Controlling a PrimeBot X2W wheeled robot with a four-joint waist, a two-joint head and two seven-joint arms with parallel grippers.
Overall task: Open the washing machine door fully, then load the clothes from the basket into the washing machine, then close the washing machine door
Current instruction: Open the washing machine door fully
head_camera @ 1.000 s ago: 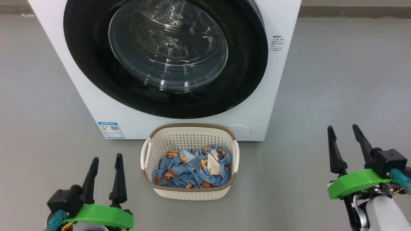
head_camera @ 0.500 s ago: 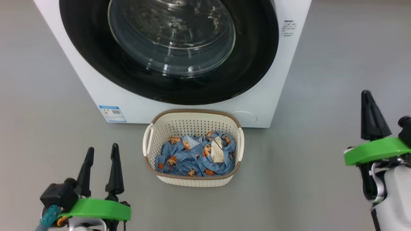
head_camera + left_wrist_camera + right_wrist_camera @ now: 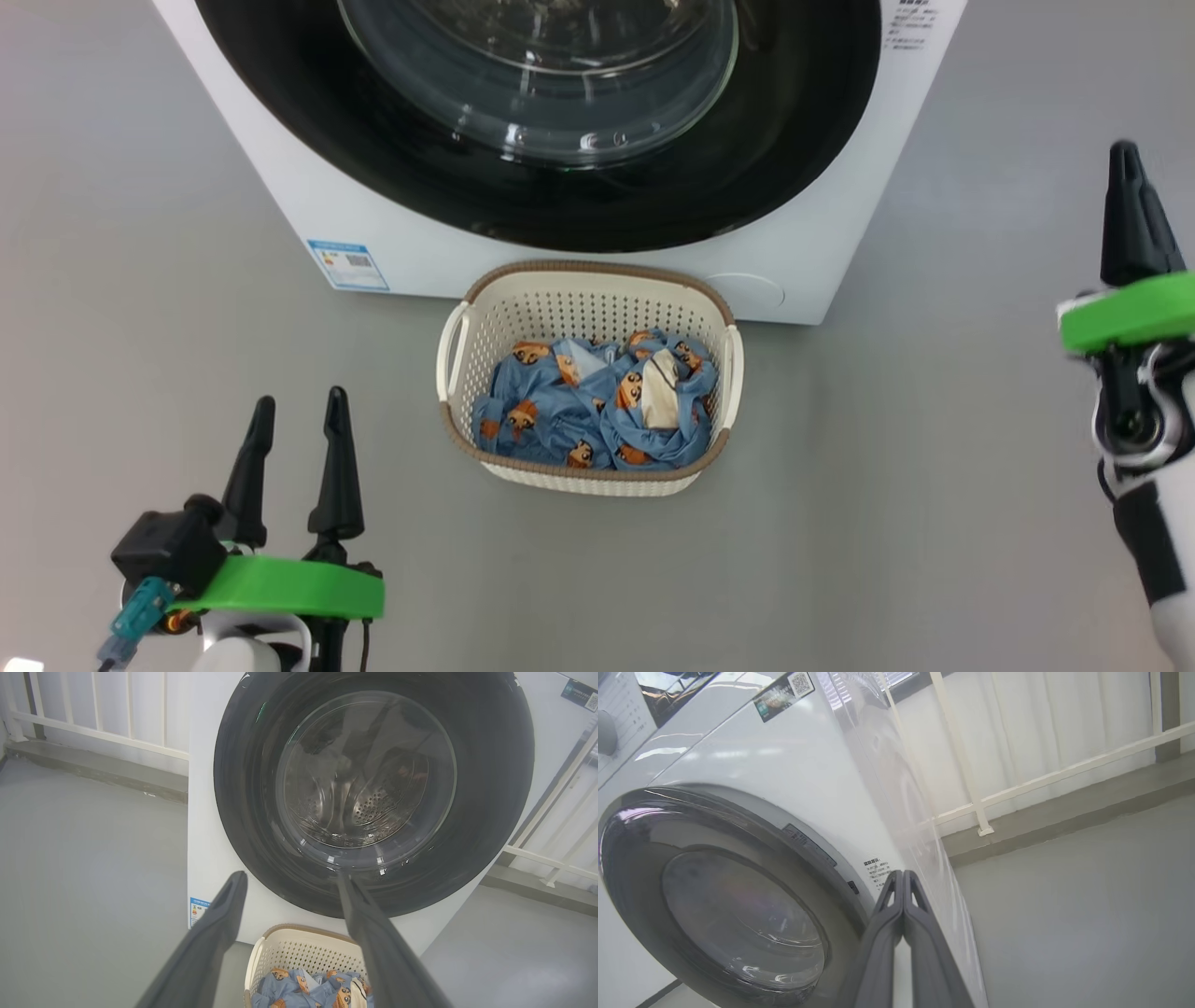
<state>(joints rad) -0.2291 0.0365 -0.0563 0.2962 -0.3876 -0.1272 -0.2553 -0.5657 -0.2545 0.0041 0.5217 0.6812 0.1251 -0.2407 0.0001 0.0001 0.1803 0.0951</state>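
— What's underfoot?

— A plain grey floor [image 3: 934, 420]. The right wrist view also has a white railing [image 3: 1064, 770] behind.

— And the washing machine?

— The washing machine [image 3: 308, 196] fills twelve o'clock of the head view. It is white, with a blue label sticker [image 3: 348, 264] at its lower front corner, toward ten o'clock. The washing machine door [image 3: 794, 159] lies closed against the front, glossy black round a clear window.

— Where's the basket?

— The basket [image 3: 597, 273] stands on the floor at the centre of that view, at six o'clock from the door, its far rim just beside the machine's foot. The clothes [image 3: 551, 420] lie heaped inside it, blue with orange bear faces and a cream patch.

— The grippers?

— The left gripper [image 3: 299, 399] hovers at seven o'clock, fingers spread and empty, well apart from the basket. The right gripper [image 3: 1125, 159] stands at three o'clock, off the machine's right side, its two fingers pressed flat together on nothing. In the right wrist view their tips point at the machine's right front edge.
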